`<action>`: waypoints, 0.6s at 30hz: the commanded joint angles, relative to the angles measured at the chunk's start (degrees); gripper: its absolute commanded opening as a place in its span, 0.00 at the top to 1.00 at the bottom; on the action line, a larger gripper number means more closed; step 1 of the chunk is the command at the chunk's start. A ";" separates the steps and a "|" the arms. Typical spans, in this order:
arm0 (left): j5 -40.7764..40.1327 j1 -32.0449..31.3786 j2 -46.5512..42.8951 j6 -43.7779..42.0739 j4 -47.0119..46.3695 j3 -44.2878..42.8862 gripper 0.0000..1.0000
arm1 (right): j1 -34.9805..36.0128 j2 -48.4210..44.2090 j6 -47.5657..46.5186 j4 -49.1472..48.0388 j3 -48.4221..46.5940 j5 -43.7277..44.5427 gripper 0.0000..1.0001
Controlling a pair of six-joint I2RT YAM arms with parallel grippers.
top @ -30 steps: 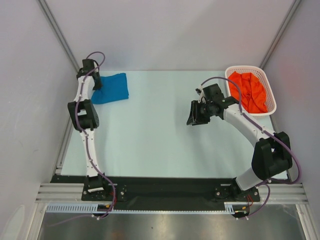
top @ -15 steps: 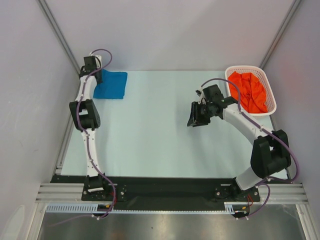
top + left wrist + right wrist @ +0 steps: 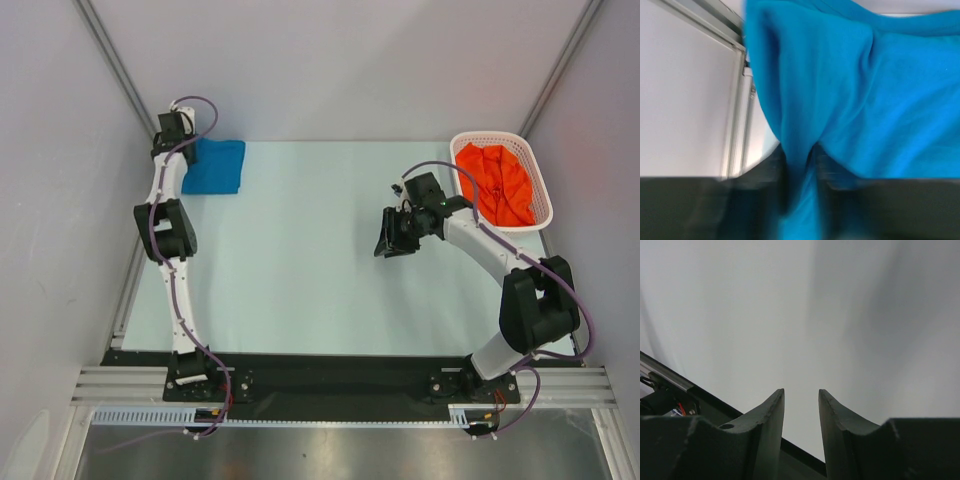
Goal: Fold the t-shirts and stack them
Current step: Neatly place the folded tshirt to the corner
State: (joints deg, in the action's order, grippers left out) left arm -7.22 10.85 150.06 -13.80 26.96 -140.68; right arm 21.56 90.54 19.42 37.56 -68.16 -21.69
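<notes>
The blue t-shirt (image 3: 215,165) lies folded at the table's far left corner. My left gripper (image 3: 185,160) is at its left edge, opening on a fold of the cloth; the left wrist view shows the blue t-shirt (image 3: 865,95) lying between the blurred dark fingers (image 3: 765,195). The orange-red t-shirt (image 3: 498,185) lies crumpled in the white lattice basket (image 3: 541,176) at the far right. My right gripper (image 3: 388,240) hovers over the bare table left of the basket, a little open and empty, as its wrist view (image 3: 801,392) shows.
A metal frame post (image 3: 110,50) and side wall stand close behind the left gripper. The left table rail (image 3: 740,125) shows beside the blue cloth. The black base bar (image 3: 330,375) runs along the near edge.
My left gripper has dragged the blue t-shirt further left and back into the far left corner. The right arm has barely shifted.
</notes>
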 commanded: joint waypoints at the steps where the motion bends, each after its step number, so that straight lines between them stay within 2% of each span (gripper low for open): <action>1: -1.38 0.14 0.67 0.00 -4.11 -1.35 0.60 | -0.29 -1.33 0.53 -1.18 0.92 -0.02 0.60; 2: -3.30 -0.21 0.33 0.26 -4.72 -1.52 0.46 | -0.38 -1.33 0.44 -1.26 1.10 -0.10 0.61; 4: -5.51 -0.57 -0.99 2.45 -4.90 -1.87 0.35 | -0.29 -1.25 0.70 -1.26 1.10 -0.37 0.61; 7: -9.38 -1.71 -5.90 3.78 -5.07 -2.41 0.36 | -0.38 -1.51 0.97 -0.91 0.66 -0.63 0.61; 9: -14.28 -2.41 -9.93 3.96 -4.03 -2.05 0.32 | -0.47 -1.77 1.15 -0.47 0.31 0.07 0.61; 15: -8.79 -5.57 -20.49 13.36 3.00 5.14 0.34 | -2.67 -1.60 3.34 1.02 -3.20 1.12 0.61; 18: -4.21 -9.79 -25.59 16.61 7.13 10.42 0.33 | -2.67 -1.07 3.34 2.24 -6.45 2.97 0.61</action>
State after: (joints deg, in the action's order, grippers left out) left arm -15.57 5.76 133.19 -2.85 30.02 -133.36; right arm 19.00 90.54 21.76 39.20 -69.78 -20.60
